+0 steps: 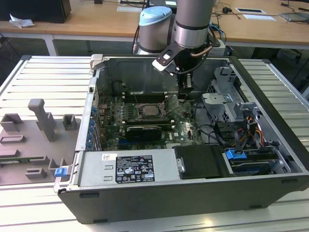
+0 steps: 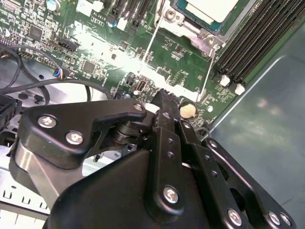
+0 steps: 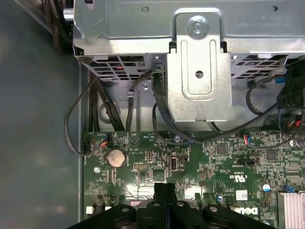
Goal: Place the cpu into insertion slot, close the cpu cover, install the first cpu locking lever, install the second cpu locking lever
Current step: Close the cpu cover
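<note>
Right, gripper (image 3: pixel 165 187) fingers pressed together near the seated cpu (image 1: pixel 153 110), likely a blunt pusher for the locking lever (image 2: pixel 149 45).

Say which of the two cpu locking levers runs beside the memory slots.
In the second wrist view, the lever ending by the coin cell runs along the black slots; the other lever lies across the socket from them.

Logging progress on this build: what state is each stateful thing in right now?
computer case, open, side panel off
cpu, seated, pale top showing
cpu cover, down around the cpu
locking levers, cannot tell whether latched
gripper, jaws shut
</note>
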Controlling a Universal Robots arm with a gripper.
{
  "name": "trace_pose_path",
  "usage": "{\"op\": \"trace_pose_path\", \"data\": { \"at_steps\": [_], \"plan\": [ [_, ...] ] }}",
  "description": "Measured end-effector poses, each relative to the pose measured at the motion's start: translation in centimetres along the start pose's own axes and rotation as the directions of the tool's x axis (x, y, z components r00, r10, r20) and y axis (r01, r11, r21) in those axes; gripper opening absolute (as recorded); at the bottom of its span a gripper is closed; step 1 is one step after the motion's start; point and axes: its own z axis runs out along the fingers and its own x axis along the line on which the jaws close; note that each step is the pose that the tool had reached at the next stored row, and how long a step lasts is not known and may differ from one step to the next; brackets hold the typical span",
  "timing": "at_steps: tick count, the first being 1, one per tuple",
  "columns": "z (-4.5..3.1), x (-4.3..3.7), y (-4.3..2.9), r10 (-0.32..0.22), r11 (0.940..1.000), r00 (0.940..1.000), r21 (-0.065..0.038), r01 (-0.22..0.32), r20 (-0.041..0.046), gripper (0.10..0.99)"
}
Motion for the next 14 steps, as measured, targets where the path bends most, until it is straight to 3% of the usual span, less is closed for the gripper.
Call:
{"op": "trace_pose_path", "data": {
  "at_steps": [10,14],
  "plan": [
    [0.46,0.01,0.65,-0.001,1.0,1.0,0.0,0.001,-0.0003,0.106],
    [1.05,0.0,0.71,-0.003,1.0,1.0,0.0,0.003,-0.0002,0.106]
  ]
}}
